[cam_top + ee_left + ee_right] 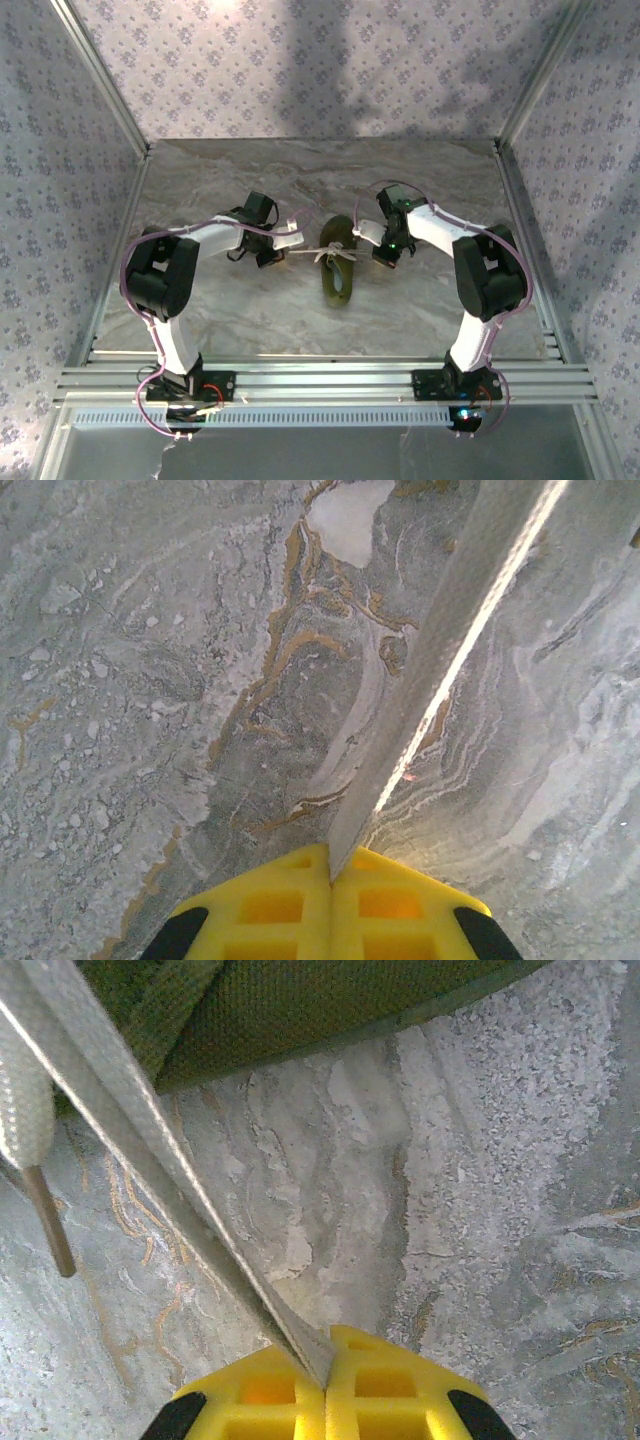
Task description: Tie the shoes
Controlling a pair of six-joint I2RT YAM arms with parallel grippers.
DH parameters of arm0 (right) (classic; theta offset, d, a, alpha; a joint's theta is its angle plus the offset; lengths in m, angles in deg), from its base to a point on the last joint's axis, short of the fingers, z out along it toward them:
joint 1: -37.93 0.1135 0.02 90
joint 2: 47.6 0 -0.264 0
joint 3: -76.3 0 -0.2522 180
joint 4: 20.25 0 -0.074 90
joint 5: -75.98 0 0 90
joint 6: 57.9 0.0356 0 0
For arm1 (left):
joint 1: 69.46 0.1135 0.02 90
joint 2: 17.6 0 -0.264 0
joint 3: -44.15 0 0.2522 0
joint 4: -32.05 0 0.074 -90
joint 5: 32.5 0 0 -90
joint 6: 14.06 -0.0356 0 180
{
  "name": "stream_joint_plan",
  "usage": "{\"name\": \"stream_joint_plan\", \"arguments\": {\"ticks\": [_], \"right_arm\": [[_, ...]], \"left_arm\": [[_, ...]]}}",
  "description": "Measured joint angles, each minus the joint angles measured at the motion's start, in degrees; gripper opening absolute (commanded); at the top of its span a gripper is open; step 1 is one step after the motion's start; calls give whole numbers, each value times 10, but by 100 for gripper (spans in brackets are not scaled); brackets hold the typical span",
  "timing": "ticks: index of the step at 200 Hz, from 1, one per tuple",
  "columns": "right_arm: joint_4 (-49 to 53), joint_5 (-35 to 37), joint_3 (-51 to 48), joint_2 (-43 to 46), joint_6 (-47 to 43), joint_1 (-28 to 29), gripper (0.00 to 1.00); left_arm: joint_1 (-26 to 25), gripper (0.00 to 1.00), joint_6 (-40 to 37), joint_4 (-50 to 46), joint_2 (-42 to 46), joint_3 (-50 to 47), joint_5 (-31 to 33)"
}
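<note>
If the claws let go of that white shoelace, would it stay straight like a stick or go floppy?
Probably floppy: the lace looks like flat woven cloth, straight only because the left claw and right claw pinch it taut. Its rough weave likely stops it slipping out. It looks thin, so probably very light.

The olive-green shoe lies flat at the middle of the top view, an elongated oval with its long axis running from twelve to six o'clock. Its thin whitish laces cross the upper half, one strand stretched straight toward nine o'clock, the other toward three. Seen close, each strand is a flat woven band drawn taut. A loose end with a stiff aglet hangs beside the shoe's green woven fabric.
</note>
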Motion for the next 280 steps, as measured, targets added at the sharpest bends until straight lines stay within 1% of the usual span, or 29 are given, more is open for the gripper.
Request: {"name": "stream_joint_plan", "arguments": {"ticks": [43,50,54,55,58,61,62,64,80,86,109,125,146,165,183,202,214,235,255,280], "right_arm": [[-2,0,0,0,5,0,0],[-3,0,0,0,9,0,7],[-3,0,0,0,12,0,12],[-3,0,0,1,12,0,12],[-4,0,0,1,15,0,17],[-4,0,0,1,16,0,19],[-4,0,0,2,18,0,22],[-4,0,0,2,20,0,24],[0,-5,2,7,35,-5,35],[0,-9,5,9,42,-9,39],[0,-30,16,26,58,-19,46],[0,-44,19,42,69,-24,48],[0,-70,19,70,83,-33,49],[-17,-95,9,103,105,-42,49],[-42,-116,-6,130,136,-38,49],[-73,-132,-10,136,162,-10,49],[-91,-143,-10,128,171,14,49],[-104,-163,1,93,177,47,49],[-106,-173,24,46,177,62,49],[-106,-177,47,10,177,70,48]], "left_arm": [[0,0,0,4,4,-4,0],[-2,0,0,4,5,-4,2],[-3,3,0,4,5,-5,3],[-3,4,0,4,5,-5,4],[-5,8,0,4,6,-5,5],[-7,11,0,3,7,-5,7],[-7,12,0,3,7,-5,8],[-8,14,0,3,7,-5,9],[-19,26,1,-3,14,-5,18],[-22,32,4,-5,18,-5,19],[-27,46,27,-3,37,-5,15],[-25,50,42,5,60,-10,6],[-13,51,65,13,96,-15,-18],[2,49,89,23,123,-15,-49],[9,44,116,48,141,-24,-79],[3,34,150,85,152,-51,-117],[-4,32,170,107,153,-70,-133],[-22,31,197,132,145,-90,-151],[-38,32,226,164,134,-103,-160],[-49,36,255,199,115,-116,-169]]}}
